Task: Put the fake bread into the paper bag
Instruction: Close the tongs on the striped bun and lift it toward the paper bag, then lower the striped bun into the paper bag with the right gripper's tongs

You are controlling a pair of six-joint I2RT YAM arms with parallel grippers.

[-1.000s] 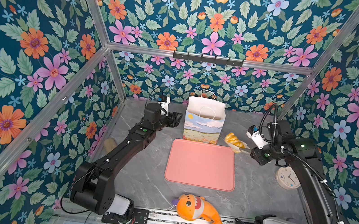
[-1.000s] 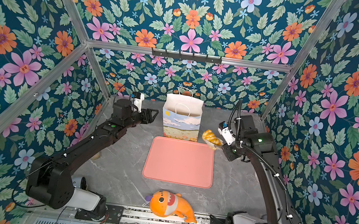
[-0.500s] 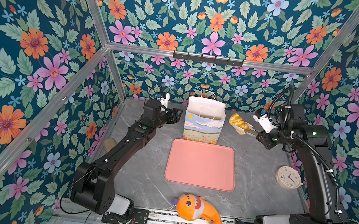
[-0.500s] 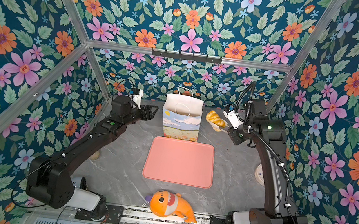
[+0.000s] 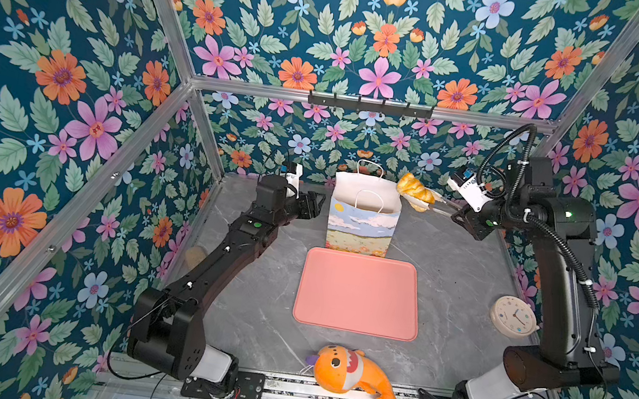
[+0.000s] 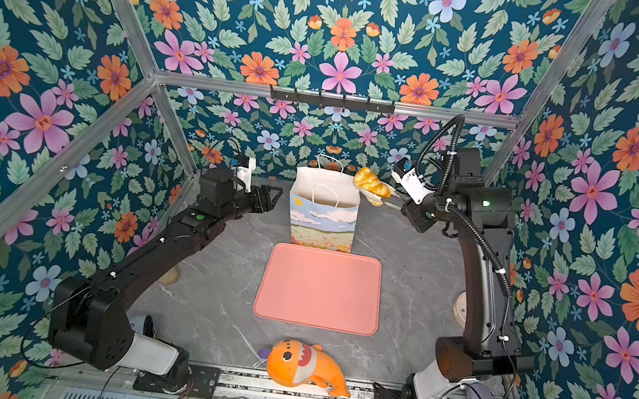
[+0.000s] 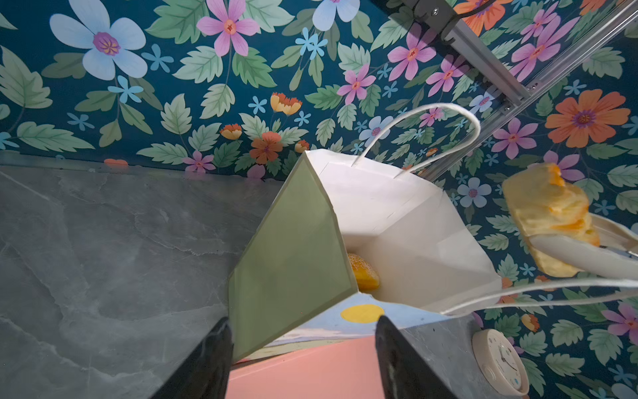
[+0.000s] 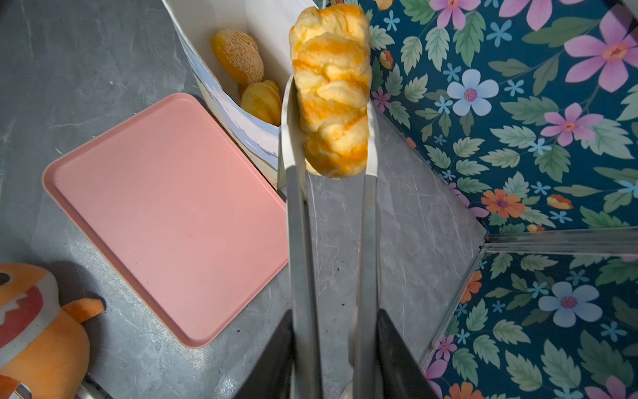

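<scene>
The braided bun (image 8: 331,100) hangs in the air at the right upper corner of the paper bag (image 5: 363,223), outside its mouth. It is pinched lengthwise between the two pale arms of the tongs (image 8: 300,241). The right gripper (image 8: 333,314) squeezes the tongs' handles between its jaws.

The bag stands upright and open at the back of the table. In both top views its inside reads as bare white. The right wrist view looks into it and shows two pieces: a sesame roll (image 8: 238,55) and a ridged croissant (image 8: 262,102) beside it. The left wrist view catches only the sesame roll, low behind the bag's green side panel. That makes three pieces of bread seen: one in the tongs and two in the bag.

The left gripper (image 5: 310,207) sits just beside the bag's left edge, jaws spread. From the wrist view I cannot tell whether they touch the paper.

In front of the bag lies one pink tray (image 5: 358,293), bare. Beyond it are one orange plush fish (image 5: 349,372) at the near edge and one round clock (image 5: 514,318) at the right.
</scene>
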